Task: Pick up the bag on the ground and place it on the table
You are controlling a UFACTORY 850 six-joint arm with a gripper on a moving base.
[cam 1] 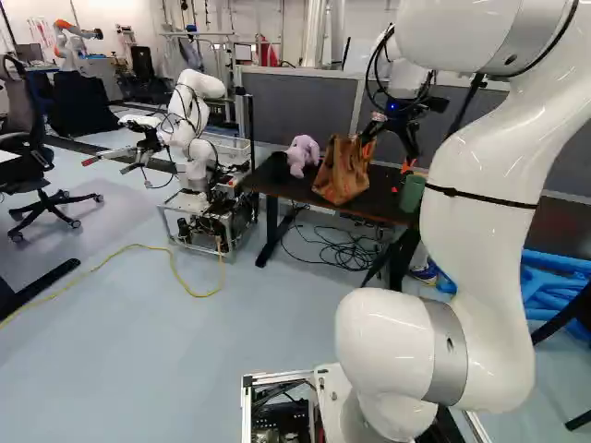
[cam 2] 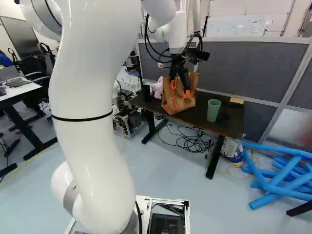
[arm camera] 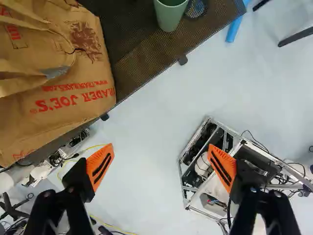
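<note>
Bag [cam 2: 182, 101] is upright on the table [cam 2: 197, 116], close to the front edge; our gripper [arm camera: 161, 149] has its fingers spread with nothing between them. Placement looks done, so we read this as the retreat step. Next: back off clear without snagging the handles.

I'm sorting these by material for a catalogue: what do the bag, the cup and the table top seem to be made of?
Bag: brown paper, matte, judging by its creases and printed red lettering.
Cup: smooth, pale green, perhaps plastic or ceramic; the look leaves it open.
Table: dark top with a fine mesh-like texture, maybe perforated metal or a woven mat.
</note>
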